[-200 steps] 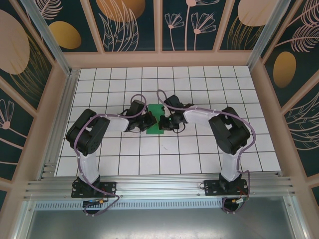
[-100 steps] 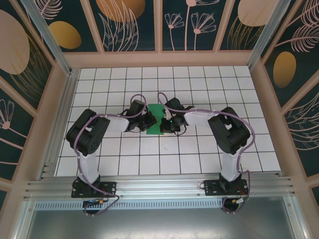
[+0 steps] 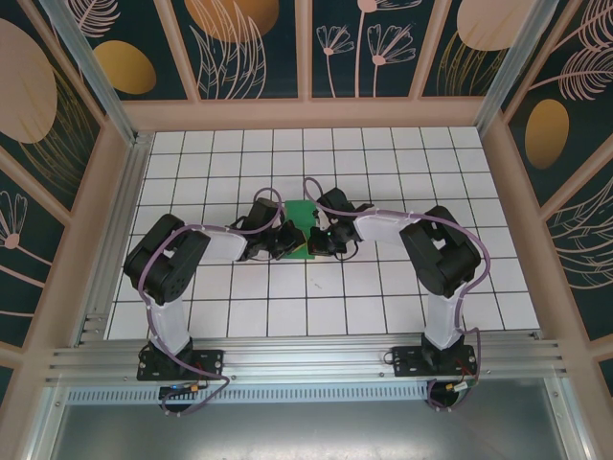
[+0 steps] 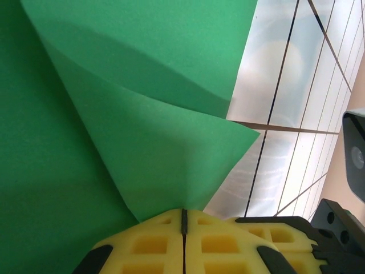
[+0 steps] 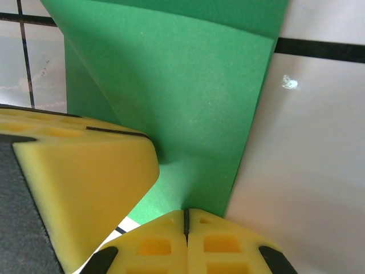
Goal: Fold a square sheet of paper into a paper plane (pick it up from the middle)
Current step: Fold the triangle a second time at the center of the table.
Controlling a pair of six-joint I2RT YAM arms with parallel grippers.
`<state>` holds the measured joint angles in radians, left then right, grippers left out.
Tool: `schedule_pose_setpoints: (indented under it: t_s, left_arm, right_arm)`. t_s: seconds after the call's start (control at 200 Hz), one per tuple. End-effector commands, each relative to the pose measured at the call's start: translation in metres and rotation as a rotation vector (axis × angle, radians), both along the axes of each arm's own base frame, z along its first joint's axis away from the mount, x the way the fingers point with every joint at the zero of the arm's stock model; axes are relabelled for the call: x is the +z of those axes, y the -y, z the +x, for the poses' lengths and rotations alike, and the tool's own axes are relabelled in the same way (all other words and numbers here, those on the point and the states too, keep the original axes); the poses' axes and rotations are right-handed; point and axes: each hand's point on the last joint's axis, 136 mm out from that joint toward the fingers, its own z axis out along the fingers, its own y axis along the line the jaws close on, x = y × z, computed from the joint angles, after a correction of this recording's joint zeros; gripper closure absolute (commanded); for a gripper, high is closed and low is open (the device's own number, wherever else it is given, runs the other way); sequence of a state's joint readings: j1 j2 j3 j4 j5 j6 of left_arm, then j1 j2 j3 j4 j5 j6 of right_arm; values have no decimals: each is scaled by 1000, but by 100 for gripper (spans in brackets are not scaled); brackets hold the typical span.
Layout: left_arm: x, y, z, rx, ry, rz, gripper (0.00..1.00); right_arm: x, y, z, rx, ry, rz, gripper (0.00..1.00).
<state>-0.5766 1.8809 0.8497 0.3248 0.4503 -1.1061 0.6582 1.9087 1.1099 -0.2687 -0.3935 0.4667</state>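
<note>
The square sheet of paper [image 3: 304, 213] is green, folded into layers, and lies mid-table between my two grippers. My left gripper [image 3: 290, 241] and right gripper [image 3: 319, 240] meet at its near end, almost touching. In the left wrist view the paper [image 4: 142, 114] narrows to a folded corner that runs into the seam of my left gripper [image 4: 183, 212], whose yellow pads are pressed together on it. The right wrist view shows my right gripper [image 5: 186, 212] shut on the lower edge of a raised green flap [image 5: 188, 85], with a left gripper finger [image 5: 74, 182] close beside it.
The white tiled table [image 3: 383, 287] is ringed by a wooden frame [image 3: 124, 192] and patterned walls. Both arms reach inward from the near metal rail [image 3: 306, 359]. A dark part of the right arm [image 4: 342, 228] sits low right in the left wrist view.
Both grippers are still close together over the paper's near end. The left one has shifted slightly toward me, and less of the green sheet shows from above.
</note>
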Motion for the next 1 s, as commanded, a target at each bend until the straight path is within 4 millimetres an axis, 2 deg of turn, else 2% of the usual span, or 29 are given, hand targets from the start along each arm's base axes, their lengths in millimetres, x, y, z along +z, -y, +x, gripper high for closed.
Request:
schedule_pose_setpoints:
  t_s: [0.0,0.26,0.575,0.696,0.756,0.786,0.996]
  left_arm:
    - [-13,-3,-11,5,-44,27,92]
    - [-35,-25,-1,79,-66,194,96]
    - [-30,-53,33,154,-33,212,95]
    - [-33,-61,45,158,-24,231,95]
    - [-42,-68,43,150,-43,256,95]
    - [-35,-66,54,154,-21,250,95]
    - [-41,-86,61,181,-23,280,95]
  right_arm:
    - [-36,24,-28,-15,-120,-123,98]
    - [-50,39,-39,6,-132,-219,98]
    - [-63,59,-57,55,-144,-299,98]
    - [-66,63,-59,61,-145,-318,98]
    - [-67,65,-61,66,-145,-326,98]
    - [-68,66,-62,68,-148,-331,98]
    - [-69,68,-62,66,-145,-341,98]
